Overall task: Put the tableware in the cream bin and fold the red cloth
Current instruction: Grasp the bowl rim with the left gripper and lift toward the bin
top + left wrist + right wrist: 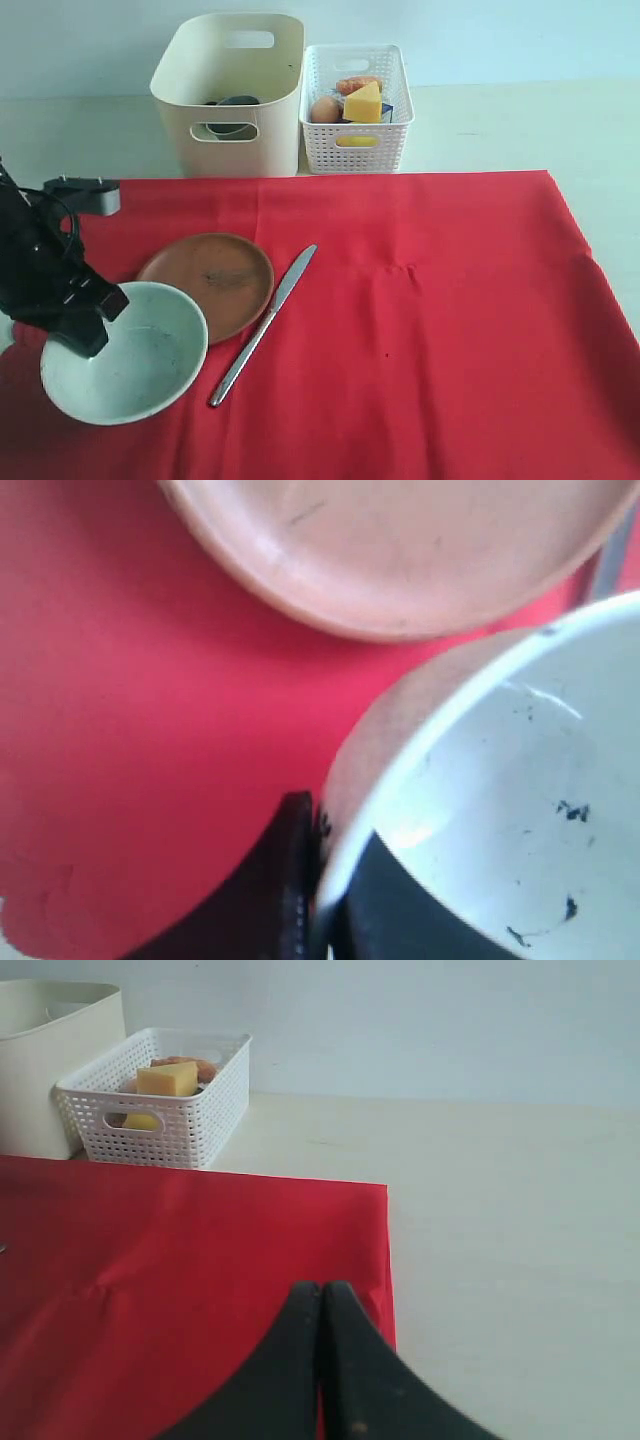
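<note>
Left wrist view shows the left jaws clenched on the rim of the pale bowl (500,810), one dark finger (290,880) outside the wall and the other inside it. The right jaws, in their own wrist view, are pressed together on nothing, hanging near the right edge of the red cloth (180,1260).

The bowl sits at the near left of the cloth, just beside the brown plate (210,275). Their rims overlap in the exterior view, and I cannot tell whether they touch. The table knife (265,325) lies on the plate's right side. Beyond the cloth the cream bin (232,140) stands on the surface (500,120), a dark round vessel (235,102) already inside it, with the white basket (357,150) of food touching its side.

A one-sided pinch will probably let the bowl sag away from the grip, so lift straight up first, clear of the plate and cloth. Then travel slowly, cross the bin's wall high, lower well inside beside the vessel, and only then let go.
</note>
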Robot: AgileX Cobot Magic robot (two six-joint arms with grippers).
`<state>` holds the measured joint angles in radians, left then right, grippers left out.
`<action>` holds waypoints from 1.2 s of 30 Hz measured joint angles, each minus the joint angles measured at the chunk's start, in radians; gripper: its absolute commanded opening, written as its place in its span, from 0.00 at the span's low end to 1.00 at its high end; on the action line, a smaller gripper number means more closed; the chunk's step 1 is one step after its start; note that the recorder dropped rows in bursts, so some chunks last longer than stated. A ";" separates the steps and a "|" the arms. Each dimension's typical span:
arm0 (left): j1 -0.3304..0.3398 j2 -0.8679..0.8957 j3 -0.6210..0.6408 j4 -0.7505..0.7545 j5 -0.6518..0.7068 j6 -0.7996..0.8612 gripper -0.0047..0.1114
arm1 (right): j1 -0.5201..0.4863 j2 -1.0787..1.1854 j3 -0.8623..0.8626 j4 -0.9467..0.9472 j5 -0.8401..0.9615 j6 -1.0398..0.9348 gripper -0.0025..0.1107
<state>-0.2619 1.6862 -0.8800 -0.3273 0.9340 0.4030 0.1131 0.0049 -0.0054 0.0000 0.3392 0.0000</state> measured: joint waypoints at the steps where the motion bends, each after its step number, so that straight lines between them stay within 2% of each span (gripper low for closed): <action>1: 0.000 -0.016 -0.008 0.000 0.002 0.000 0.04 | 0.000 0.000 0.000 0.000 0.000 0.000 0.02; 10: 0.000 -0.155 -0.121 0.000 -0.005 0.000 0.04 | 0.000 0.000 0.000 0.000 0.000 0.000 0.02; 14: 0.000 -0.186 -0.168 0.000 -0.068 0.000 0.04 | 0.000 0.000 0.000 0.000 0.000 0.000 0.02; 19: 0.000 -0.199 -0.204 0.000 -0.221 0.000 0.04 | 0.000 0.000 0.000 0.000 0.000 0.000 0.02; 29: 0.000 -0.199 -0.212 -0.029 -0.685 0.000 0.04 | 0.000 0.000 0.000 0.000 0.000 0.000 0.02; 32: 0.000 -0.177 -0.257 -0.031 -0.748 0.000 0.04 | 0.000 0.000 0.000 0.000 0.000 0.000 0.02; 36: 0.000 -0.097 -0.360 -0.035 -0.740 0.000 0.04 | 0.000 0.000 0.000 0.000 0.000 0.000 0.02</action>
<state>-0.2619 1.5894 -1.2400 -0.3622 0.1935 0.4030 0.1131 0.0049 -0.0054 0.0000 0.3392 0.0000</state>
